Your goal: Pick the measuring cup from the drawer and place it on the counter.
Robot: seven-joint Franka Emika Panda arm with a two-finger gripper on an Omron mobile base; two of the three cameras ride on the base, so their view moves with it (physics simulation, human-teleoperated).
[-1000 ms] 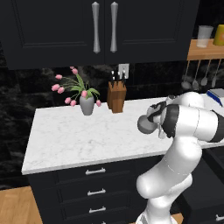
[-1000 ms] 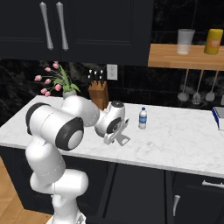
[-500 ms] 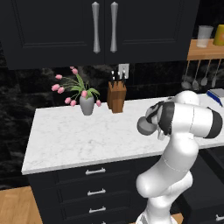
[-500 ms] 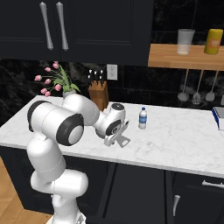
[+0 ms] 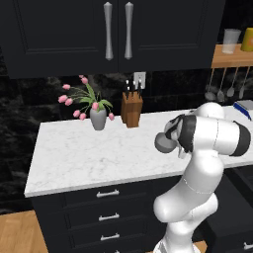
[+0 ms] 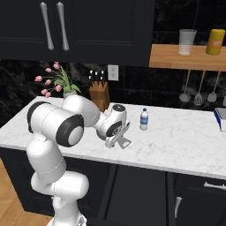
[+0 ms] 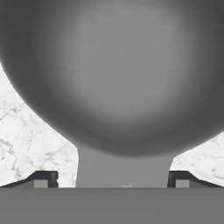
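Note:
The measuring cup is a grey metal round bowl with a flat handle running down toward me. It lies over the white marble counter. My gripper is open: the two dark fingertips stand wide apart, with a gap only on the left side of the handle. In the left base view the cup shows as a grey round shape at the end of my forearm, over the counter about midway between its front and back edges. From the right base view the gripper points down at the counter.
A clear water bottle stands just right of the hand. A knife block and a vase of pink tulips stand at the back wall. A wooden shelf hangs above right. Closed drawers sit under the counter.
The jaws have spread from shut on the cup's handle to wide open. The arm and the cup have hardly moved.

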